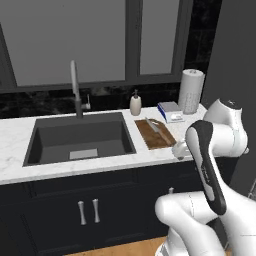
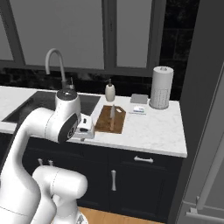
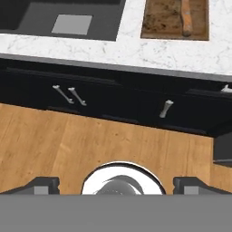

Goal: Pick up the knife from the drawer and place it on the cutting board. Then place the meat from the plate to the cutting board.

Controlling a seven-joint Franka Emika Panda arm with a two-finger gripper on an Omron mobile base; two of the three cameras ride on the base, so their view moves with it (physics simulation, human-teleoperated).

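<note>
While the gripper (image 3: 116,183) hangs with jaws spread wide and empty above the wood floor (image 3: 90,145), the knife (image 3: 186,17) lies on the cutting board (image 3: 163,20) beyond. The meat, likely soft, light and slippery, wants a gentle mid-length pinch; I cannot locate it.

Cutting board (image 1: 155,134) on white marble counter (image 1: 15,145)

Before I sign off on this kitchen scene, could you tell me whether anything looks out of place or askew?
Nothing stands out. The knife lies flat on the cutting board, beside the sink; nothing is spilled on the marble counter, and the open gripper holds nothing.
</note>
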